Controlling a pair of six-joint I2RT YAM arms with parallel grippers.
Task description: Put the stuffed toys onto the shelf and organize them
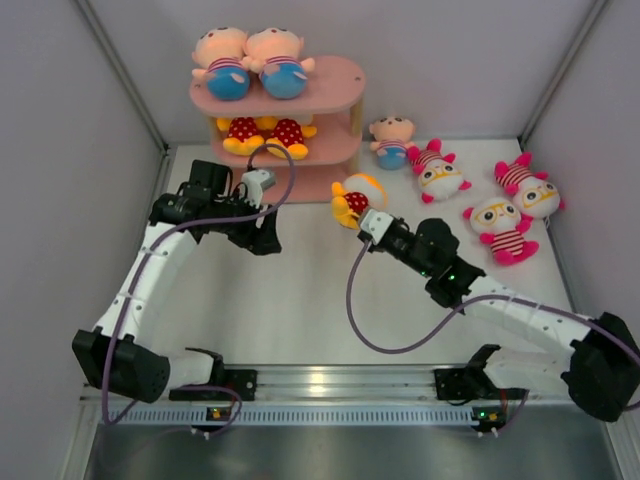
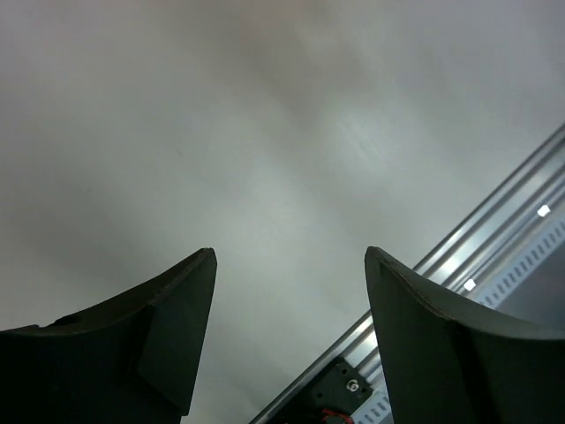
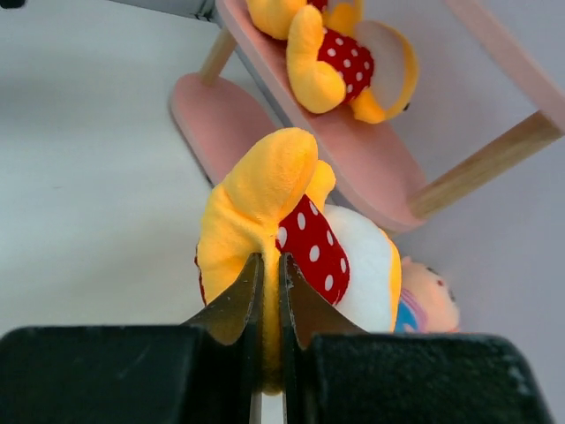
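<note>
I have the right gripper [image 3: 269, 263] pinched on a limb of the yellow toy [image 3: 265, 190], just before the shelf [image 1: 335, 85], likely bound for its middle tier, while the left gripper [image 2: 290, 265] hangs spread and empty.

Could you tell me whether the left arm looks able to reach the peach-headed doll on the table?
Probably not now: the left gripper is open and free, but the peach-headed doll lies past the right end of the shelf, with the right gripper and its yellow-orange toy roughly between.
</note>
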